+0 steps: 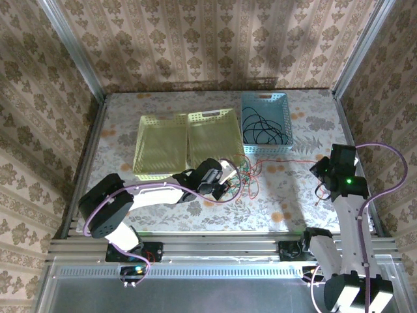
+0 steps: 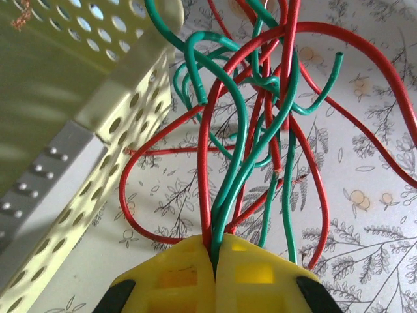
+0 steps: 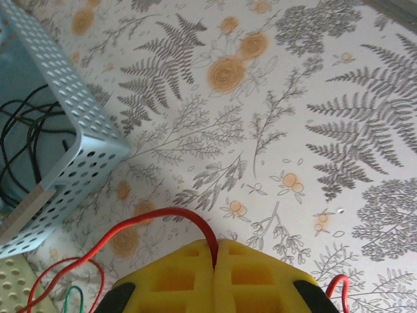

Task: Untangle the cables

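Observation:
A small tangle of red and green cables lies on the flowered table in front of the yellow-green baskets. My left gripper reaches into its left side. In the left wrist view the yellow fingertips are shut on a red and a green cable, with loops fanning out above them. One thin red cable runs right from the tangle toward my right gripper. In the right wrist view that gripper is shut on the red cable. Black cables lie in the blue basket.
Two yellow-green perforated baskets stand side by side at the back left, one wall close to my left gripper. The blue basket stands at the back right, its corner left of my right gripper. Metal rails edge the table.

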You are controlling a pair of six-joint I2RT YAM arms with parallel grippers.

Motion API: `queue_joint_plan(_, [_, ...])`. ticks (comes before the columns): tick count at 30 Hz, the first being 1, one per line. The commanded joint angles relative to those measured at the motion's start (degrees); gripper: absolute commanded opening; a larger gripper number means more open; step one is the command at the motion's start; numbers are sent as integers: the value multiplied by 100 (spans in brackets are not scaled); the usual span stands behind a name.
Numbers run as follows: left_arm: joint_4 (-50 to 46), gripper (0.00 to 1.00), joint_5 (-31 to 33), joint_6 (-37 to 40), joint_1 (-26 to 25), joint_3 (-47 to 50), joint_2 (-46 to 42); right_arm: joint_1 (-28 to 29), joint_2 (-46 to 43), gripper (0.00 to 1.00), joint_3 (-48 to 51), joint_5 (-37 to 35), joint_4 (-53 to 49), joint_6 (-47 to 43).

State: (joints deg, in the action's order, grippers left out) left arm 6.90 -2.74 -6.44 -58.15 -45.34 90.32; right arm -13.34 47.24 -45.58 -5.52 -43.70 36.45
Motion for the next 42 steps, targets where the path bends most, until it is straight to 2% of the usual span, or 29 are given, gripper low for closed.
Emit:
queue_joint_plan(1, [-286,0,278,29,-39,-71,91,-234,19,0,-340,-186,-177,90])
queue_joint_plan(10, [-805,0,1044,-315,-183,104,33,-519,101,0,-884,-368,-367,135])
queue_joint_plan(19, [-1349,0,2077,-1008,-251,440,-122,-827,224,0,-1801,-450,-572,29])
queue_joint_plan(30, [-1377,0,2319,-1310,-183,618,23,-835,171,0,-2815,-120,-854,130])
queue_joint_plan(33, [-1287,0,2264,-1252,-181,647,-8,-784,206,0,-3007,601,-658,184])
queue_joint_plan(36, [-990,0,2104,-928,-269,693,-169,-389,43,0,-2924,1233,-75,350])
queue_joint_plan(42, [-268,0,1841,-497,-385,970,-816,1353,-266,0,-2956,731,661,377])
